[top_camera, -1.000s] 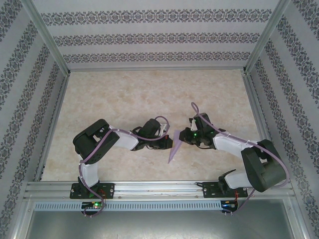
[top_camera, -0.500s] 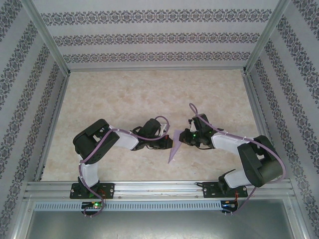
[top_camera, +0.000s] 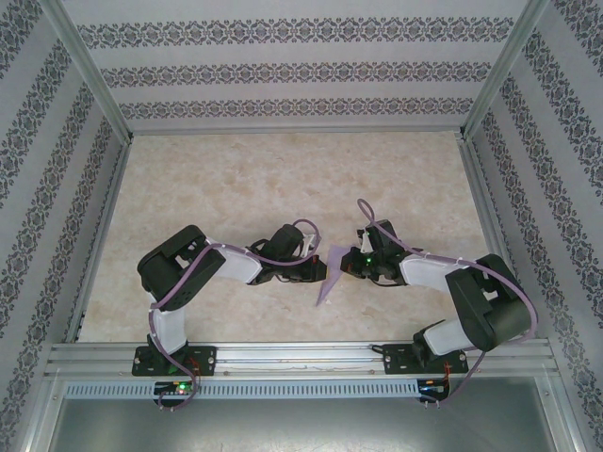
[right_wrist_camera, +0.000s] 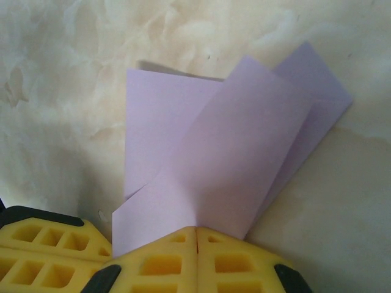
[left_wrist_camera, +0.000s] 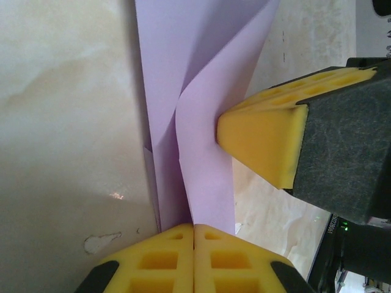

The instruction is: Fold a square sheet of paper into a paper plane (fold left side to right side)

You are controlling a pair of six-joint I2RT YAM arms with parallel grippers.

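Observation:
The lavender sheet of paper (top_camera: pixel 326 282), folded into a narrow pointed paper plane shape, lies nearly flat between the two arms near the table's front middle. My left gripper (top_camera: pixel 323 271) is shut on its left side; the paper (left_wrist_camera: pixel 201 122) runs straight out of the closed yellow jaws of that left gripper (left_wrist_camera: pixel 194 227). My right gripper (top_camera: pixel 345 267) is shut on the opposite side, and its yellow finger (left_wrist_camera: pixel 259 143) presses the sheet in the left wrist view. Layered flaps of paper (right_wrist_camera: pixel 232 152) fan out beyond the closed right gripper (right_wrist_camera: pixel 197 230). The left fingers (right_wrist_camera: pixel 43 244) show at lower left.
The marbled table (top_camera: pixel 245 179) stretches back to patterned walls (top_camera: pixel 292 71). Aluminium rails frame the sides, and a front rail (top_camera: pixel 301 353) carries both arm bases. The right arm's elbow (top_camera: pixel 490 311) bulges at the near right.
The right gripper has closed fully on the paper and shifted slightly left and nearer. The paper's point has swung a little. The left arm has stayed put.

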